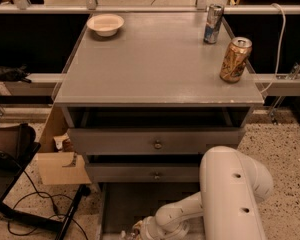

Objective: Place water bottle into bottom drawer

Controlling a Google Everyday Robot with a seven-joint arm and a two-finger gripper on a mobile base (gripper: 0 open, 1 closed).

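**Arm reaches down into the open bottom drawer**

The white robot arm (pixel 230 194) bends low in front of the grey cabinet (pixel 160 64), its forearm stretching left over the wide grey bottom drawer (pixel 119 204), which stands pulled out with its flat floor showing; the gripper (pixel 135 232) sits at the very bottom edge of the view, low over that floor near the drawer's front; whether it is open, closed or gripping anything cannot be told, since the edge of the view cuts it off; the small clear water bottle cannot be made out apart from the gripper there, and it is not on the cabinet top.

On the cabinet top a cream shallow bowl (pixel 105 24) sits at the back left; a blue-silver can (pixel 213 24) stands upright at the back right; a gold can (pixel 235 60) stands upright nearer the right edge, apart from the blue-silver one; the two upper drawers with round knobs (pixel 157 145) are nearly shut; an open brown cardboard box (pixel 60 164) rests on the speckled floor just left of the cabinet.
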